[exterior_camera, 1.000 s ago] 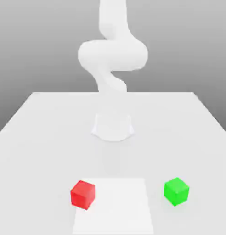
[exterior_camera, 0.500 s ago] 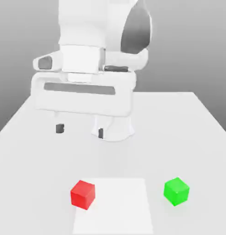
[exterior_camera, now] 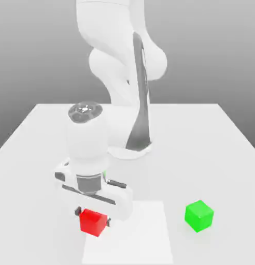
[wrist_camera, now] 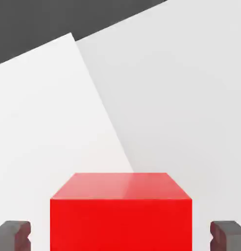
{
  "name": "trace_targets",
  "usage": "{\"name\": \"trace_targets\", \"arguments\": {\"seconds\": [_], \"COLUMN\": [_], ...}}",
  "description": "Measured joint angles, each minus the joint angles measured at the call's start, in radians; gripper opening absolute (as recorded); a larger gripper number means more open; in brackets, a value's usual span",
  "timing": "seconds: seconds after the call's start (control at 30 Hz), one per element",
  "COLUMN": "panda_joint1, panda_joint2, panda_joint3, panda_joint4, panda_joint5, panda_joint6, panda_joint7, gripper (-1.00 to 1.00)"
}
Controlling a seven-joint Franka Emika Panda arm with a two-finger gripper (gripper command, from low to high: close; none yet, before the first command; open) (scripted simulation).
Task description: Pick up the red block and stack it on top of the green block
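Observation:
The red block [exterior_camera: 93,221] rests on the table near the front, at the left edge of a lighter square patch [exterior_camera: 135,233]. My gripper [exterior_camera: 92,217] has come down over it, with one dark finger on each side. In the hand view the red block [wrist_camera: 120,215] sits between the two fingertips [wrist_camera: 13,235], and a narrow strip of table shows between each pad and the block's sides, so the gripper [wrist_camera: 120,238] is open around it. The green block [exterior_camera: 198,215] stands alone toward the exterior view's right, about a block's width beyond the patch's edge.
The arm's base [exterior_camera: 130,149] stands at the middle of the white table [exterior_camera: 212,155], behind both blocks. The table's side edges run off toward the exterior view's left and right, with a grey backdrop beyond.
The hand has come down from well above the table to the red block. Its fingers, earlier hanging in the air behind it, now sit on either side of it.

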Motion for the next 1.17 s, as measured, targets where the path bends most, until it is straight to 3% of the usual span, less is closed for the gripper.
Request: {"name": "trace_targets", "arguments": {"seconds": [0.13,0.33,0.83,1.03,1.07,1.17], "panda_joint1": [-0.002,0.003,0.438,0.478,0.483,0.483], "panda_joint2": [0.002,-0.187,-0.304,-0.152,-0.119,-0.119], "panda_joint3": [0.002,-0.002,0.208,0.177,0.17,0.17], "panda_joint4": [0.0,-0.027,-0.007,0.003,0.004,0.004], "panda_joint5": [-0.002,-0.026,-0.011,-0.091,-0.105,-0.105], "panda_joint6": [0.002,-0.16,-0.293,-0.154,-0.123,-0.123], "panda_joint7": [0.002,0.025,0.669,0.785,0.795,0.795], "gripper": [-1.0,-1.0,-1.0,-1.0,1.0,1.0]}}
